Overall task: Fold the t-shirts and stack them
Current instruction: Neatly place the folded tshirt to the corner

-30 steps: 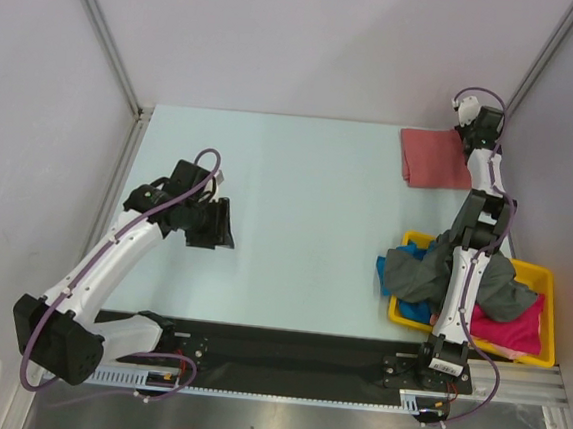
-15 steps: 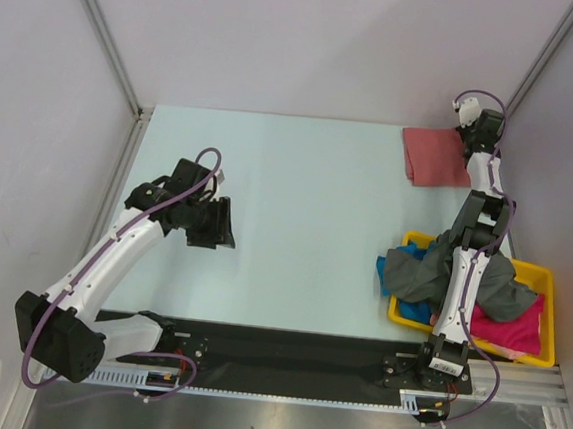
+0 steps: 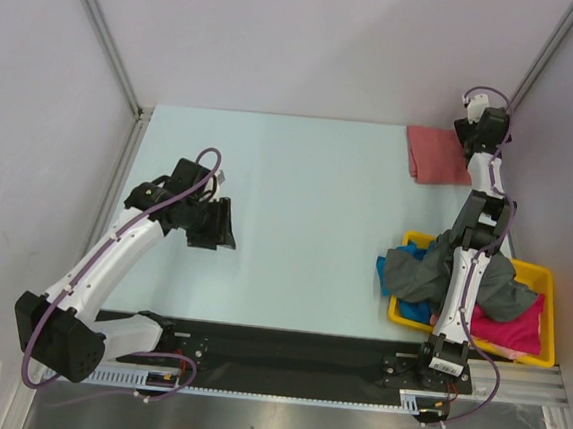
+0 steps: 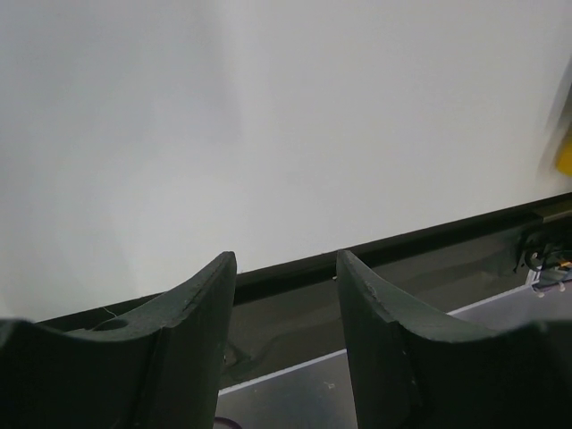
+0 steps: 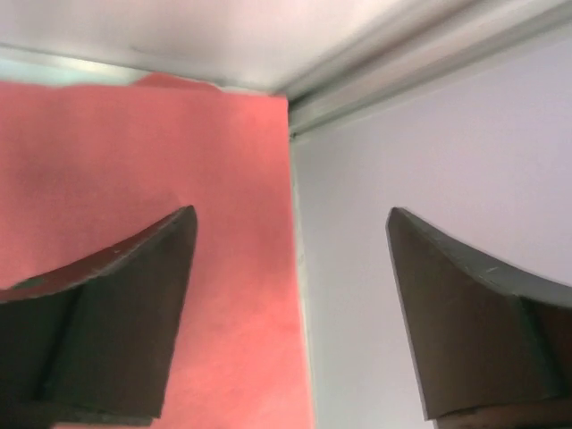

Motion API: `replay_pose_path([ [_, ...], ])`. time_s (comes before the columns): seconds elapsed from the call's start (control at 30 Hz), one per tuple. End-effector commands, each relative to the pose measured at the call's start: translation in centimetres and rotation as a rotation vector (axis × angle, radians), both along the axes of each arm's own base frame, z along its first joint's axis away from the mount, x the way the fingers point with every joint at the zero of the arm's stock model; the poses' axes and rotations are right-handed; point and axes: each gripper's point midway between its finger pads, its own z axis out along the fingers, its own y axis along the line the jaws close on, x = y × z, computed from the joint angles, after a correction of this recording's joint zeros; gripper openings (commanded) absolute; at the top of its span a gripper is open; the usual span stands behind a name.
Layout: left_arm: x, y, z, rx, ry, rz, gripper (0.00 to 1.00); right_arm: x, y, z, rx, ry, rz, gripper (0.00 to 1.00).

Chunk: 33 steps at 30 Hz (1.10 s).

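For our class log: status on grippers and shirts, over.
Left gripper open, empty. Right gripper open over folded salmon-red t-shirt at far corner. Grey t-shirt drapes yellow tray. Nothing blocking.

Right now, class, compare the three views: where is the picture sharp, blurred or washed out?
Top external: evenly lit and sharp, the salmon-red t-shirt crisp. Left wrist: the table washes out to near white, and the yellow tray is a blurred smear at the right edge. Right wrist: that shirt and the right tool look soft.

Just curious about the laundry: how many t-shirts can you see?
4: salmon-red t-shirt folded at the far right corner; dark grey t-shirt, blue t-shirt and pink t-shirt heaped in the yellow tray. More may be hidden.
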Motion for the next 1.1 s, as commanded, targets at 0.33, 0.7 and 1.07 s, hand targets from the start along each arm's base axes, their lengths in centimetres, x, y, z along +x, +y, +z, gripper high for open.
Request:
replay_pose_path([
  [0.33,2.2,-2.0,4.1,-0.195,-0.188,0.09,0.56,-4.4,18.7,18.5,0.501,-0.242,0.004,1.0],
  [0.7,3.8,-2.2,4.5,-0.371,-0.386,0.256,0.68,-21.2,41.6,11.0,0.957,0.118,0.122,1.0],
  [1.07,3.0,-4.5,2.5,-0.622,-0.388,0.278,0.72,-39.9,40.5,6.9,1.191,0.263,0.156,1.0],
])
